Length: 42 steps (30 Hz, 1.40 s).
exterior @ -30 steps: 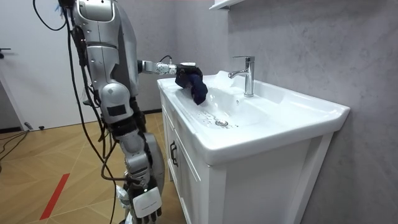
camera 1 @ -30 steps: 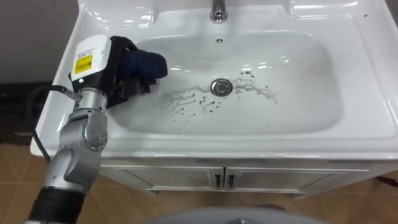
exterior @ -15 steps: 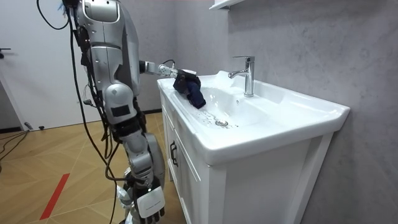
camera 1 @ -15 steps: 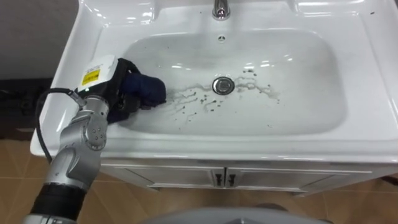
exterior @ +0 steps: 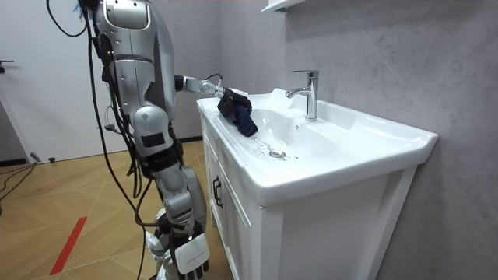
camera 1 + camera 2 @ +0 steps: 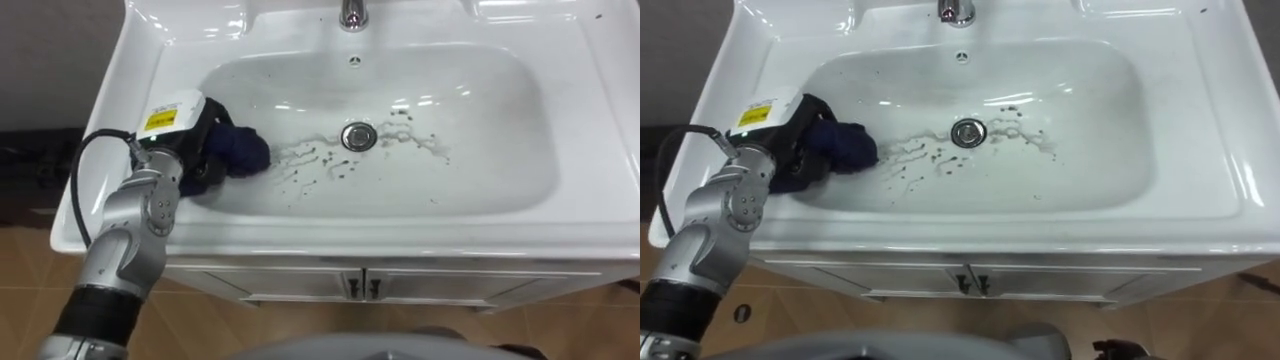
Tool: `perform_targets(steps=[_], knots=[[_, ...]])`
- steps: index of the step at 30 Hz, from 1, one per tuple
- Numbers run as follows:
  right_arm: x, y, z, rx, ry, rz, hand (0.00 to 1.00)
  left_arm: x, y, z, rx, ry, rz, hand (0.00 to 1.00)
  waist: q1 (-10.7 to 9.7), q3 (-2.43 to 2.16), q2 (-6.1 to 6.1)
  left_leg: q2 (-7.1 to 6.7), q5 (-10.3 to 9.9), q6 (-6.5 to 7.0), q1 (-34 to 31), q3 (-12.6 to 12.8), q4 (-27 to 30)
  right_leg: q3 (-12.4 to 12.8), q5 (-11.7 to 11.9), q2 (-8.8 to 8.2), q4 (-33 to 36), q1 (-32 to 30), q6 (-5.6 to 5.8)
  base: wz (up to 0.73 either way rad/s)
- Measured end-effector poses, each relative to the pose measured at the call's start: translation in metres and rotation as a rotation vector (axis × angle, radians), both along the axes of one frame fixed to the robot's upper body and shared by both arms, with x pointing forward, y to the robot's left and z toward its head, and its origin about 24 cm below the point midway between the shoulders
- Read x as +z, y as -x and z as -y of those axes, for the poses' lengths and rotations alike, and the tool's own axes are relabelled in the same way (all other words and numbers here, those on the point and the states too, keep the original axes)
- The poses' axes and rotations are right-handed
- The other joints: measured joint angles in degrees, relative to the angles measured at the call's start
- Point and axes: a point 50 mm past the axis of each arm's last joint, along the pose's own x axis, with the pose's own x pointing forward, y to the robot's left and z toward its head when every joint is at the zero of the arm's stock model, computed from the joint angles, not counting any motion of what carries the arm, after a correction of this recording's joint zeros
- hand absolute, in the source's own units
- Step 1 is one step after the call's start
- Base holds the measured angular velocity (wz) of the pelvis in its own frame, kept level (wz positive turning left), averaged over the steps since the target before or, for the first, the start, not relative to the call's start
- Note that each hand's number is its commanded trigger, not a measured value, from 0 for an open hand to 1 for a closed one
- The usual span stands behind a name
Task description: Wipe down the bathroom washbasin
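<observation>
One dark blue cloth (image 6: 243,150) sits on the left side of the white basin (image 6: 480,170), touching its sloping wall. The robot's left hand (image 6: 195,140) has its fingers curled round the cloth. Small dark spots (image 6: 310,168) and a thin wet trail lie between the cloth and the round drain (image 6: 357,137). The tap (image 6: 350,14) is at the back. The robot stands beside the basin, and its right hand (image 5: 191,255) hangs low by its leg; those fingers are open.
</observation>
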Motion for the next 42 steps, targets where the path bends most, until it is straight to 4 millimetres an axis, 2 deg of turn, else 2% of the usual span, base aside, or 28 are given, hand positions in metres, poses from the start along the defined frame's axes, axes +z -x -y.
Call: perform_targets(steps=[3,6,14,18,23,27,31,37,42], knots=[[0.000,0.000,0.001,-0.001,0.003,-0.002,0.00,-0.003,0.001,0.003,-0.013,-0.002,-0.040,1.00,-0.29,0.17,-0.17,0.00,0.00,0.00,0.12,0.01,0.00,0.00,0.00,0.00,0.08,0.00,0.00,0.00],[0.000,0.000,0.001,-0.001,0.003,-0.006,0.00,-0.008,0.003,0.007,-0.032,-0.003,-0.088,1.00,-0.39,0.15,-0.11,0.01,0.00,0.00,0.07,0.09,0.01,0.11,0.00,0.04,0.02,-0.32,0.00,0.00],[0.001,-0.005,0.001,0.005,0.021,0.009,0.00,-0.017,0.002,0.028,-0.123,-0.028,-0.181,1.00,-2.67,0.13,-0.11,-0.02,0.00,0.00,-0.49,0.37,0.20,0.06,-0.01,-0.01,0.06,-0.74,0.02,0.01],[0.001,-0.008,0.002,0.009,0.033,0.017,0.00,-0.019,0.003,0.031,-0.139,-0.033,-0.220,1.00,-3.07,-0.10,0.22,0.07,0.00,0.00,-0.38,1.29,0.22,0.28,-0.01,-0.01,0.03,-0.78,0.02,-0.07],[0.002,-0.009,0.003,0.009,0.039,0.022,0.00,-0.018,0.001,0.032,-0.144,-0.034,-0.239,1.00,-3.19,-0.22,0.46,0.08,0.00,0.00,-0.32,1.41,0.26,0.31,-0.01,-0.02,0.04,-0.71,0.02,0.00],[0.002,-0.010,0.005,0.010,0.052,0.027,0.00,-0.019,0.001,0.034,-0.154,-0.037,-0.248,1.00,-3.19,-0.03,1.04,0.08,0.00,0.00,-0.45,1.56,0.25,0.56,-0.01,-0.06,0.07,-0.98,0.02,0.00],[0.002,-0.011,0.005,0.010,0.053,0.028,0.00,-0.019,0.001,0.035,-0.157,-0.037,-0.254,1.00,-3.20,-0.03,1.03,0.10,0.00,0.00,-0.46,1.58,0.24,0.61,-0.03,-0.05,0.02,-1.00,0.01,0.00],[0.003,-0.013,0.005,0.001,0.060,0.034,0.00,-0.020,0.000,0.039,-0.163,-0.044,-0.256,1.00,-4.69,0.01,0.89,0.04,0.00,0.00,-0.31,1.62,-0.45,0.83,-0.04,-0.02,-0.03,-1.14,0.06,0.00],[0.003,-0.019,0.005,-0.028,0.053,0.056,0.00,-0.020,-0.013,0.047,-0.196,-0.067,-0.243,1.00,-5.96,0.09,0.78,0.21,0.01,0.01,-1.26,2.54,-0.42,1.96,-0.04,-0.02,1.14,-3.02,0.06,-0.10]])
